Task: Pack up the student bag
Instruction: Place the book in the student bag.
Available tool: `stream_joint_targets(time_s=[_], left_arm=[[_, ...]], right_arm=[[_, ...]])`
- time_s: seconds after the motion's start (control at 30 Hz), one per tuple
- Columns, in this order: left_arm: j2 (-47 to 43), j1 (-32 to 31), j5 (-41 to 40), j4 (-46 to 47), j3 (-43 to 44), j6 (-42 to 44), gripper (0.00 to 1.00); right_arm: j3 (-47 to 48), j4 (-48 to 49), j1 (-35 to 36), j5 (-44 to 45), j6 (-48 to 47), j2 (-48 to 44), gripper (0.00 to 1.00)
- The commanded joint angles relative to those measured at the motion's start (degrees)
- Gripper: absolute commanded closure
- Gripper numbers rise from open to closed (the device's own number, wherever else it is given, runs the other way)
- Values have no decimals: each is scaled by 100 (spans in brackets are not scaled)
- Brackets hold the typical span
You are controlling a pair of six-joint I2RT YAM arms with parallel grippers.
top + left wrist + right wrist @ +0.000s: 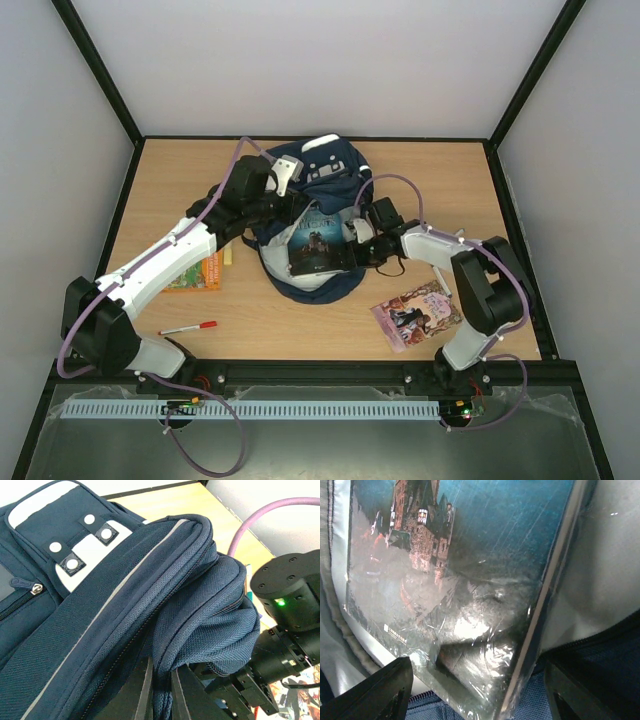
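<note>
Mid-worktop (450,180), toward the back, the student bag (300,200) is lying with its mouth gaping toward the arms. The left arm (170,255) is reaching in from the side, and its jaws are clenched on a fold of the bag's navy rim, propping the opening up. Across from it, the right arm (470,270) is sitting right at the mouth, its jaws spread wide either side of the corner of a castle-cover book (318,245), gripping nothing. That book, shiny in plastic wrap, is resting on the pale lining, part in and part out, by the look of it.

So we're watching the loading step, first item going in but not yet seated. The next move is looking like a nudge to slide the book deeper, or a clean retreat without dragging it back out, while the left side is holding the mouth open. Waiting on the worktop: a pink-cover booklet (415,315), a red pen (190,327) and an orange book (195,272) beneath the left arm.
</note>
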Motion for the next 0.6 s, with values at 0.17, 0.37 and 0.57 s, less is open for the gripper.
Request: stream_joint_targets(time_s=[0.17,0.37,0.57], left_arm=[[-63,93,88,471,82,-155,98],[-23,93,231,488,90,-171,98],[-17,52,517,586,60,-213,98]], right_arm=[[84,295,-349,-2287,852,1191,30],[28,695,-551,-2747,1223,1229,34],[308,366,-476,-2535,1230,1596,31]])
